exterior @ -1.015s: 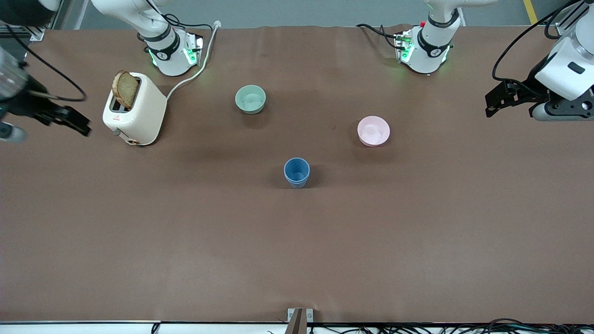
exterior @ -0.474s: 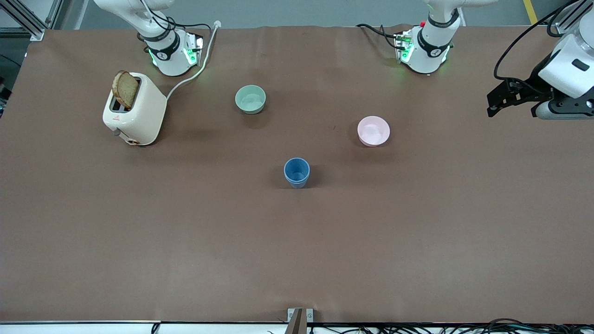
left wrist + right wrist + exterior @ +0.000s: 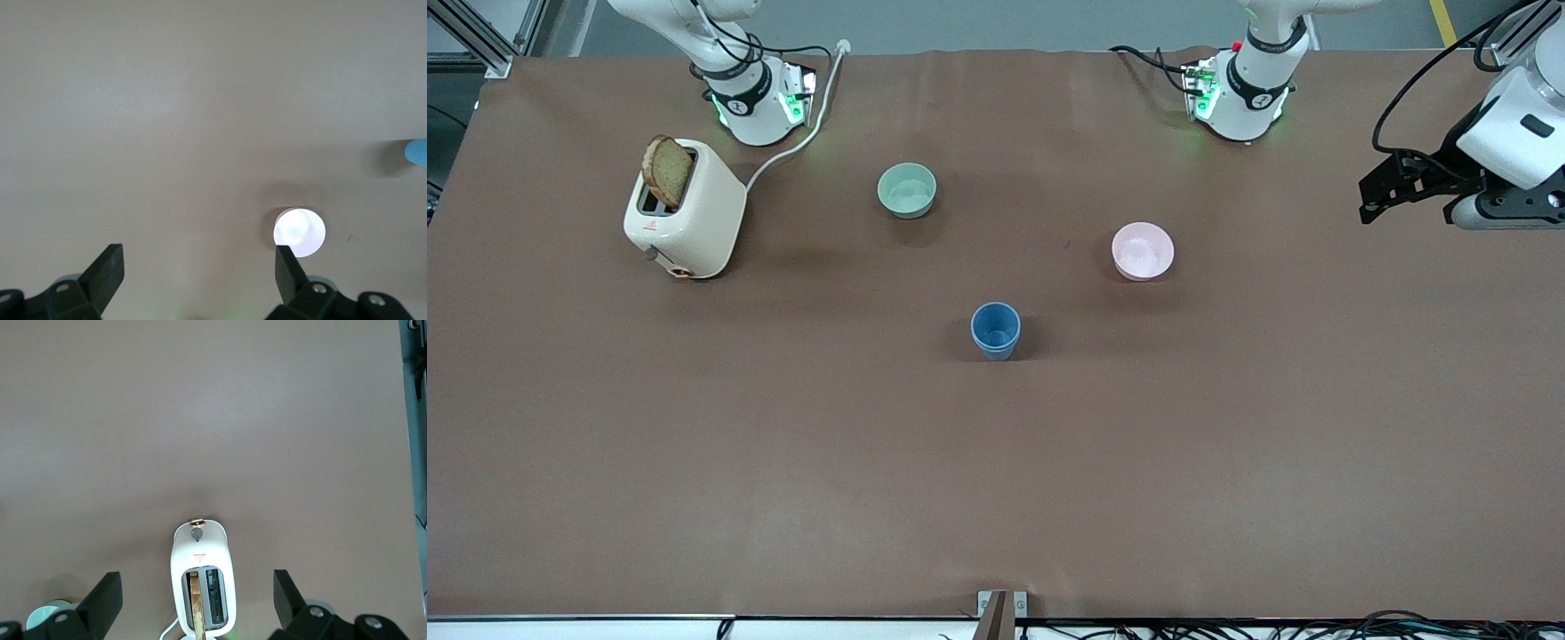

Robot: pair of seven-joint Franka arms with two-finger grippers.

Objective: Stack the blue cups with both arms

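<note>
Your left hand (image 3: 1371, 203) hangs open over its end of the bench (image 3: 1227, 462), barely shifted. The right hand (image 3: 197, 603), open, stays high above the toaster (image 3: 202, 579); the stacked blue cups (image 3: 995, 330) haven't moved.

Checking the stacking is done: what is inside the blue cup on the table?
A second rim shows just inside the blue cup, so another blue cup appears nested there. Its lower part is hidden by the outer wall.

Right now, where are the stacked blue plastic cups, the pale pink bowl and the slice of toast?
blue cups (image 3: 995, 327), front view, open rim.
pink bowl (image 3: 1143, 250), front view, inside.
toast slice (image 3: 667, 171), front view, broad face.
</note>
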